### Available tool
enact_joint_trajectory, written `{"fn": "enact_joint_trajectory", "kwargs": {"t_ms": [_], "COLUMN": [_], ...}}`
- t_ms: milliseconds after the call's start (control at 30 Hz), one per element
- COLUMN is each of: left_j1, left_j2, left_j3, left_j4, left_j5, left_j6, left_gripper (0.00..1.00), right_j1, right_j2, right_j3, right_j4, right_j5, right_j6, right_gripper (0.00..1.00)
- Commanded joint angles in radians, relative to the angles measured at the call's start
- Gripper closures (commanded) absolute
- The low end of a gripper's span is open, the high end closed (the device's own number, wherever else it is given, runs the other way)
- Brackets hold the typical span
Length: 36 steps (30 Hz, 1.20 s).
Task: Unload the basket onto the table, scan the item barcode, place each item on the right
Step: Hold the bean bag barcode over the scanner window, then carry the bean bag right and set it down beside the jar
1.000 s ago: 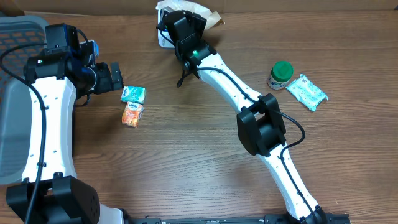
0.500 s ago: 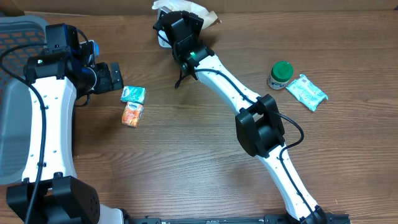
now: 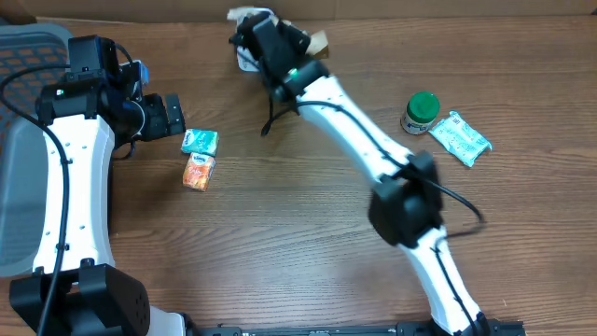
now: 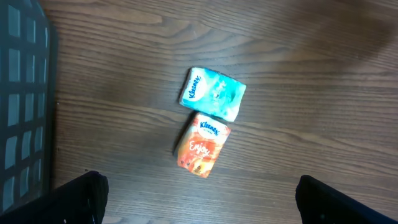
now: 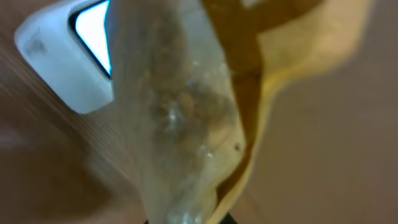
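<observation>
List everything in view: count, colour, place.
teal tissue pack: 1, teal, left of centre
orange tissue pack: 1, orange, just in front of the teal one
jar: 1, green lid, right side
wipes pack: 1, pale green, right of the jar
bag: 1, clear and yellow-brown, far edge
scanner: 1, white, by the bag
basket: 1, grey, far left
table: 1, brown wood
left gripper: 1, black, open, near the tissue packs
right gripper: 1, black, shut on the bag
</observation>
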Motion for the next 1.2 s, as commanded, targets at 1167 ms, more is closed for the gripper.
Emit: {"fn": "enact_joint_trajectory", "kwargs": {"t_ms": [1167], "left_j1": [0.004], "left_j2": [0.007], "left_j3": [-0.004], "left_j4": [0.004], "left_j5": [-0.003], "left_j6": [0.011], "left_gripper": [0.01], "right_j1": [-0.821], "right_j2": [-0.484], "right_j3": [-0.819], "right_j4": [-0.319], "right_j5": [-0.805], "right_j6": [0.863], "right_gripper": [0.73]}}
